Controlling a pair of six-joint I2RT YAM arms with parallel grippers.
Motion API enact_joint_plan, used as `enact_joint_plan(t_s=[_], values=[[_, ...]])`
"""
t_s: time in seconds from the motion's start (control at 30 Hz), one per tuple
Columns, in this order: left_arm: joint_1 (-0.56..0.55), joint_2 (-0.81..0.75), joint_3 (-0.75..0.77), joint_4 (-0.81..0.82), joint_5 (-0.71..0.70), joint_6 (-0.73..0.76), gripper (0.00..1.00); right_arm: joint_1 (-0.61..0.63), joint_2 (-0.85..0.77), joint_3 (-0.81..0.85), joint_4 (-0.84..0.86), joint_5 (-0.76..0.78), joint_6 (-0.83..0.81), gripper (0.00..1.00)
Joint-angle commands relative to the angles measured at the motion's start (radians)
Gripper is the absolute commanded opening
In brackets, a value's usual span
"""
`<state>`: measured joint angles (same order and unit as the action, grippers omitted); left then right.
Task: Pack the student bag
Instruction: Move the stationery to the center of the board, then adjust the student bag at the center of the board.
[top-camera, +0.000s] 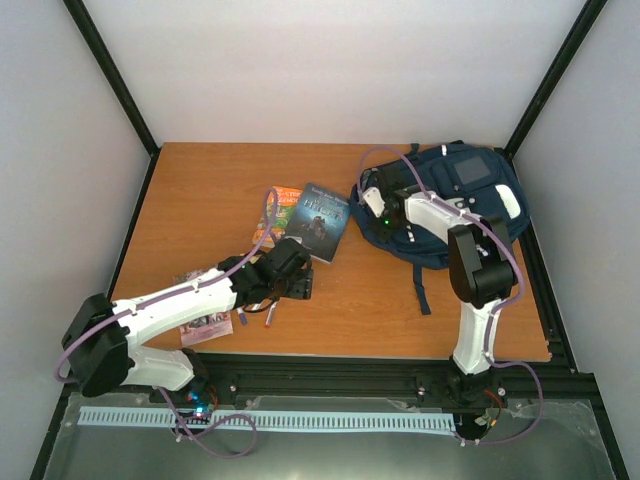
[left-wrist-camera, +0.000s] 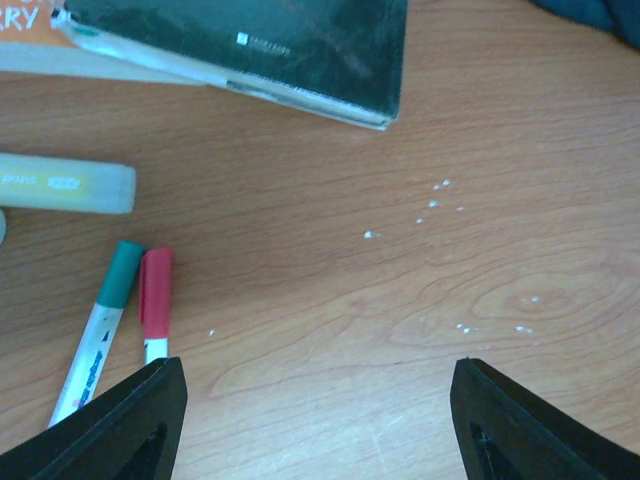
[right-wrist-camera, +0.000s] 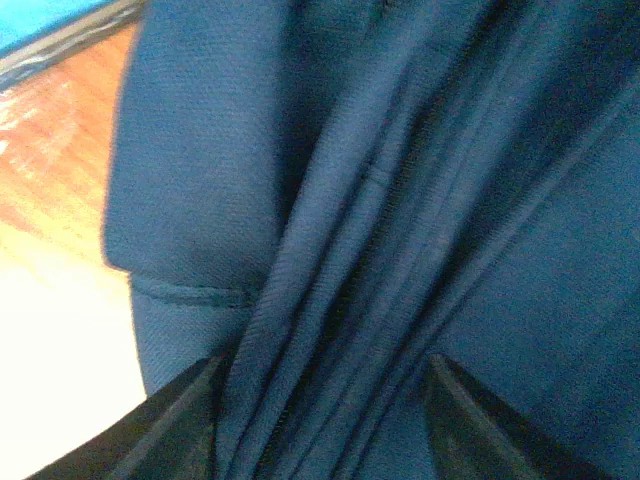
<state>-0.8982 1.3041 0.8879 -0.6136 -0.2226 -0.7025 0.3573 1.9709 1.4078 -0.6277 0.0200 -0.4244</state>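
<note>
The large navy-blue fabric student bag (top-camera: 437, 168) lies at the far right corner of the wooden bench (top-camera: 200, 200). The right fingers (right-wrist-camera: 175, 425) are down on it, half open, with a ridge of its folded cloth running between them toward 12 o'clock, unpinched. The left fingers (left-wrist-camera: 120, 425), spread and empty, hover over bare wood. A dark hardcover book (left-wrist-camera: 260, 40) sits at their 12 o'clock, the bag well apart at 2 o'clock seen from overhead — the right arm is nearer.
</note>
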Motion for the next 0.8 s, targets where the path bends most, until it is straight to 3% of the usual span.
enact_joint_plan(t_s=[0.0,0.1,0.27,0.43,0.53,0.67,0.77], values=[[0.005,-0.015,0.038,0.036,0.007,0.006,0.75,0.000,-0.005,-0.027,-0.020,0.120,0.040,0.38],[0.006,-0.004,0.031,0.047,0.011,0.006,0.75,0.002,-0.063,-0.077,-0.032,0.062,0.011,0.15],[0.004,0.019,0.043,0.056,0.017,0.005,0.74,0.037,-0.253,-0.269,-0.067,0.006,-0.105,0.04],[0.005,0.024,0.044,0.068,0.024,0.012,0.75,0.037,-0.549,-0.521,-0.216,-0.058,-0.392,0.03],[0.004,0.050,0.062,0.057,0.044,0.006,0.75,0.033,-0.776,-0.635,-0.396,-0.070,-0.620,0.03],[0.004,0.107,0.083,0.099,0.117,0.004,0.78,-0.038,-1.037,-0.727,-0.423,0.045,-0.791,0.03],[0.005,0.172,0.129,0.160,0.182,0.014,0.79,-0.134,-1.094,-0.742,-0.406,0.023,-0.854,0.05]])
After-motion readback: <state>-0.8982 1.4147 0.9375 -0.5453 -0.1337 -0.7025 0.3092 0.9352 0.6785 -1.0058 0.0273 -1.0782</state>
